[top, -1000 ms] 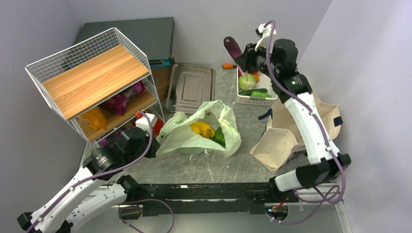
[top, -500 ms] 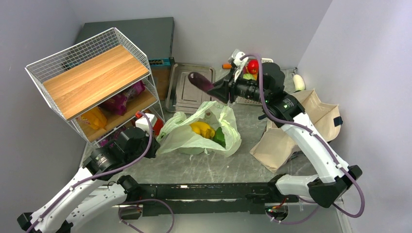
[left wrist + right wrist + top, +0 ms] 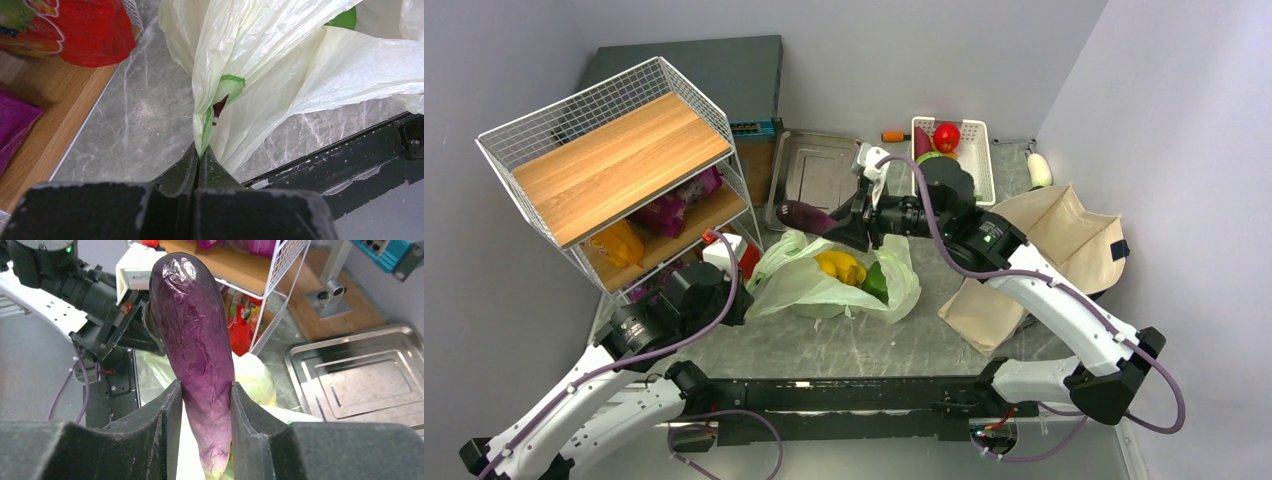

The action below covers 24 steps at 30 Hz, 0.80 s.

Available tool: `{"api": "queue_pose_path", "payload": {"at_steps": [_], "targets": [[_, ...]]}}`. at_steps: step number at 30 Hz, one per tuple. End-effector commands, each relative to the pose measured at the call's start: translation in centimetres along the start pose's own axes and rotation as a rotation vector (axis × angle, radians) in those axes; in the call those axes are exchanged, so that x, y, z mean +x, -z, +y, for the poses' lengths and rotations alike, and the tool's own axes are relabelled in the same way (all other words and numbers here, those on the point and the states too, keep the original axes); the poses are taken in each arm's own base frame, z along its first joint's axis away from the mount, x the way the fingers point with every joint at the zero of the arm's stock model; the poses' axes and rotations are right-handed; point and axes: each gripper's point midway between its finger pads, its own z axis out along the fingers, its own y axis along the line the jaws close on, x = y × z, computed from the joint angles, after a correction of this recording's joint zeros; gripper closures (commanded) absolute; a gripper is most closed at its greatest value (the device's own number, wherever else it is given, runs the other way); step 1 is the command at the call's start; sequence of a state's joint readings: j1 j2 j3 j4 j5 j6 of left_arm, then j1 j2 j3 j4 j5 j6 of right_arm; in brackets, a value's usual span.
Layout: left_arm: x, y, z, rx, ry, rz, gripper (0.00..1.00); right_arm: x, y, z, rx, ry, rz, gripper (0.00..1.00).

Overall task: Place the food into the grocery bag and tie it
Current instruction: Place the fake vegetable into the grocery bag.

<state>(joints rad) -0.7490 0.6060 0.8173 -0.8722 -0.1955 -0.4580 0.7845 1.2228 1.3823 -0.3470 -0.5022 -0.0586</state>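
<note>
The pale-green plastic grocery bag (image 3: 809, 280) lies open mid-table with a yellow bell pepper and a glossy green fruit (image 3: 876, 282) inside. My left gripper (image 3: 742, 302) is shut on the bag's left edge (image 3: 220, 95), holding it. My right gripper (image 3: 846, 226) is shut on a purple eggplant (image 3: 804, 215), held sideways just above the bag's far rim. In the right wrist view the eggplant (image 3: 197, 347) sits between the fingers (image 3: 160, 427) with the bag below.
A wire shelf (image 3: 614, 160) with a wooden top stands at the left, packets under it. A metal tray (image 3: 816, 180) and a white basket (image 3: 969, 160) with a red fruit (image 3: 945, 136) sit at the back. A beige canvas tote (image 3: 1034, 260) lies at the right.
My right arm has swung from the white basket leftward and down, carrying the eggplant to just above the bag. The left gripper has kept its hold on the bag.
</note>
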Motion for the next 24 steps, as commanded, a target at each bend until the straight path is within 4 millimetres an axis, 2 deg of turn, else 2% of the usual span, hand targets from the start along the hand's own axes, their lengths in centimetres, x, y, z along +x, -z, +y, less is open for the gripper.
{"api": "queue_pose_path", "payload": {"at_steps": [1, 8, 11, 18, 24], "targets": [[-1.1, 0.2, -0.5, 0.023, 0.022, -0.048, 1.0, 0.6, -0.5, 0.2, -0.002, 0.036, -0.011, 1.0], [-2.4, 1.1, -0.5, 0.027, 0.056, -0.102, 1.0, 4.8, -1.1, -1.1, 0.049, 0.031, 0.079, 1.0], [-4.0, 2.4, -1.3, 0.058, 0.074, -0.138, 1.0, 6.1, -1.0, -2.0, 0.092, 0.039, 0.127, 1.0], [-9.6, 6.5, -3.6, 0.17, 0.118, -0.299, 1.0, 7.6, -0.1, -1.8, 0.112, 0.058, 0.124, 1.0], [-12.2, 7.8, -4.1, 0.177, 0.152, -0.368, 1.0, 8.1, 0.8, -1.4, 0.109, 0.062, 0.15, 1.0]]}}
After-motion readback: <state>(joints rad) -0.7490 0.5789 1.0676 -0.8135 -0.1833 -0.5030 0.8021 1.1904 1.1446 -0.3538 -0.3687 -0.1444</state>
